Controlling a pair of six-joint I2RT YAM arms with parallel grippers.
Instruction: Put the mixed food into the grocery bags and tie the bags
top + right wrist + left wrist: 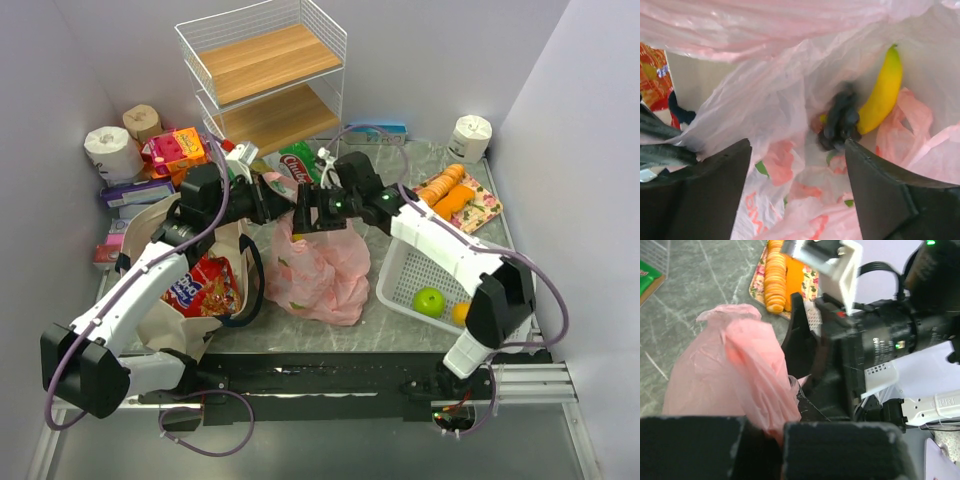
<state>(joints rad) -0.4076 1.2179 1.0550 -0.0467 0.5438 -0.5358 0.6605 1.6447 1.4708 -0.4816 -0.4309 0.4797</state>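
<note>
We've got the left gripper [765,432] pinched shut on a twist of the pink bag [715,375]. The right gripper [797,145] gapes wide, holding nothing, w/ grapes [840,122] & banana [882,92] in the bag just below its fingers. Risk: thin plastic slips from left's pinch, mouth sags shut, & apple [429,301] + orange [461,313], back in the basket [400,270] by right's elbow, can't go in.

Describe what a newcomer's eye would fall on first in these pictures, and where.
The pink bag in the middle, with both arms meeting over it: the left gripper pinches its plastic, the right gripper hangs open above its mouth. Inside lie a yellow banana and dark grapes. To the left, a red snack packet sits in the beige tote.
</note>
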